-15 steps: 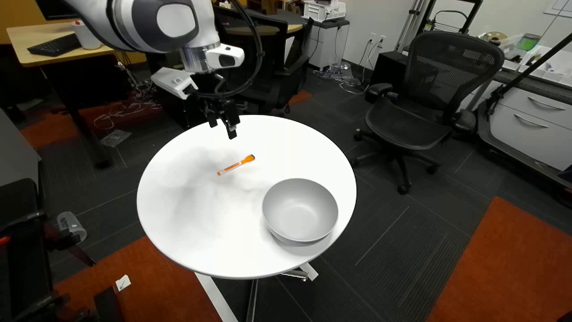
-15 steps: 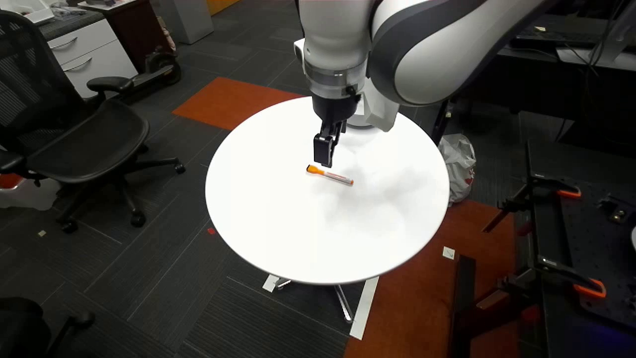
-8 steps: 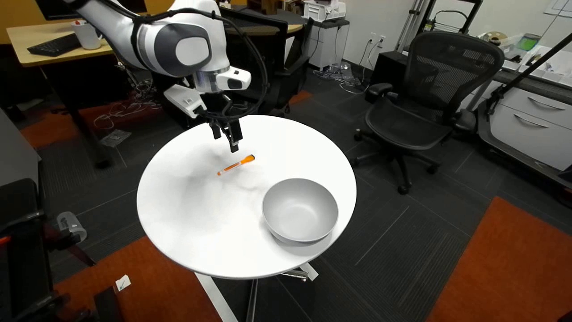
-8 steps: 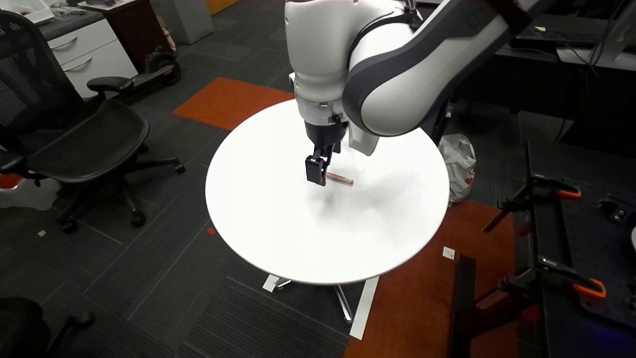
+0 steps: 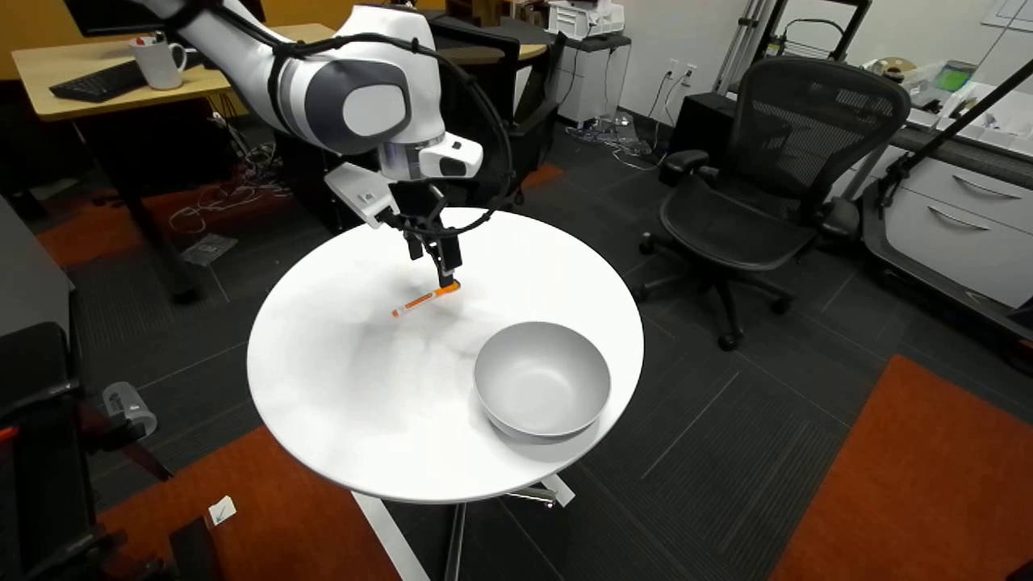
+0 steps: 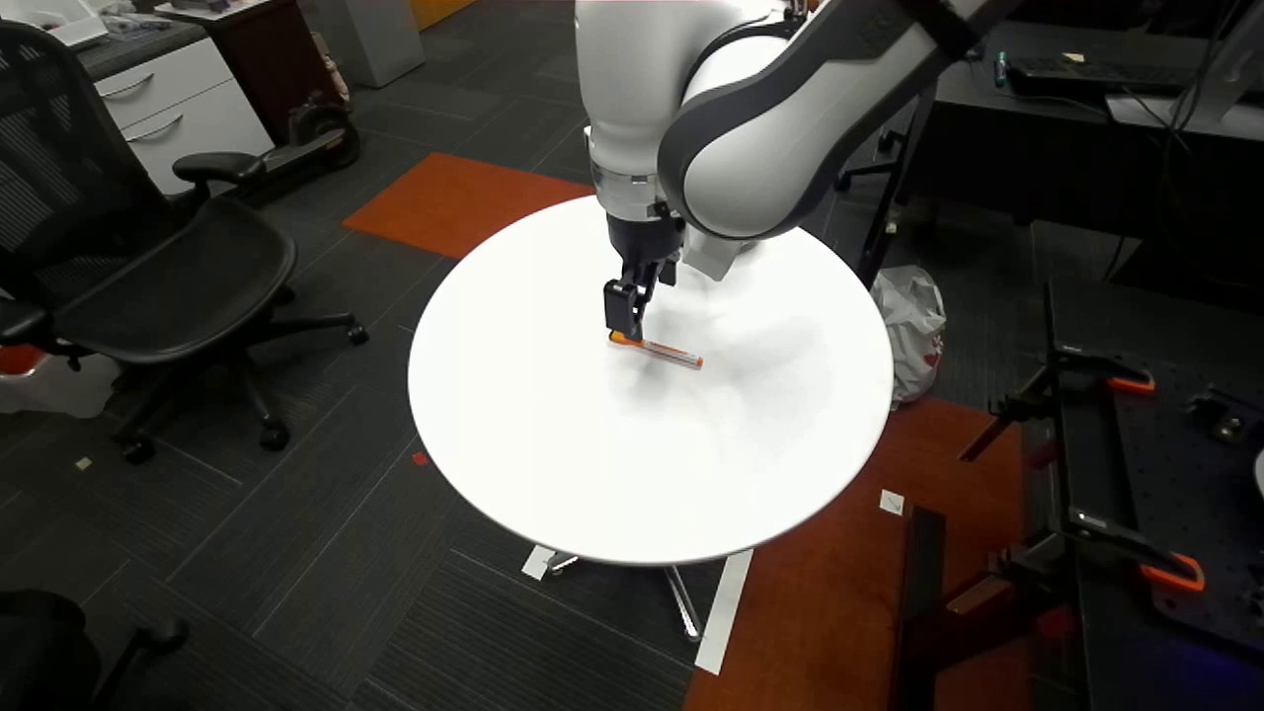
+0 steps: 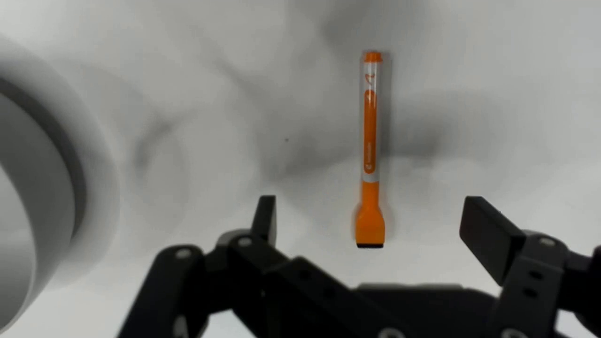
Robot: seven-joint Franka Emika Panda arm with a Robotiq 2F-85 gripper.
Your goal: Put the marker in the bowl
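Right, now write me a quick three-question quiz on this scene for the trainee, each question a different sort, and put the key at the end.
1. Multiple choice. In the wrist view, how do the jaws stand at the marker?
A) shut tight on it
B) spread apart, one on each side of it
C) pressed together, away from it

2. Fill in the missing colour. In an exterior view, the bowl stands on a round ___ table.

3. True or false? The marker is already inside the bowl.

Key: 1: B. 2: white. 3: false; the marker lies on the table, outside the bowl.
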